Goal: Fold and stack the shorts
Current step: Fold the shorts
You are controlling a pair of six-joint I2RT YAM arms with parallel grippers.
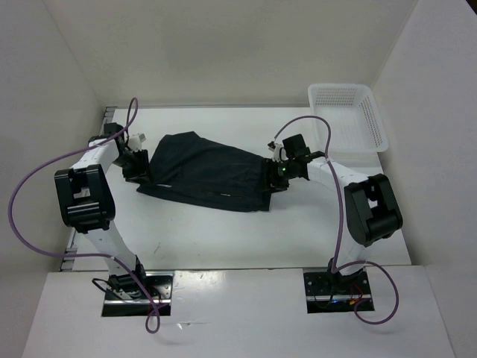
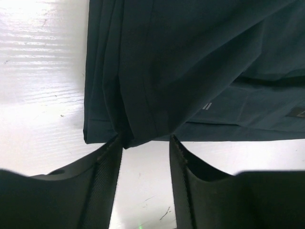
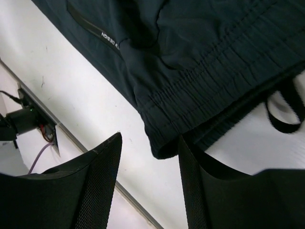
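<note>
Now, nearest: arm bases (image 1: pixel 138 291) at front edge of worktop (image 1: pixel 223 239), purple cables (image 1: pixel 21 201) looping off them; none lies on the cloth.

Mid-worktop the shorts (image 1: pixel 209 175) lie spread L to R betw. the two arms, slightly skewed. Left pincer (image 2: pixel 144 143) at hem end: jaws apart, hem corner right at the tips; can't tell whether it bites cloth or only touches. Right pincer (image 3: pixel 150 139) at waistband (image 3: pixel 200 90) end: released, waistband corner betw. the jaws w/ bare worktop showing beside it.

Handling, my guess: light, limp, thin fabric; will sag and drag, nothing stiff to push against; smooth weave may slip, so pinch several layers. Elastic waistband is thickest, prob. best hold that side; stitched hem corner on the other. Drawcord loop (image 3: pixel 281 114) lies loose past waistband; could snag a finger. Small pale label (image 3: pixel 110 39) sits by the pocket seam.

Far right corner: white mesh basket (image 1: pixel 343 112), well apart from shorts, not in the way; walls (image 1: pixel 223 52) close round the back.
</note>
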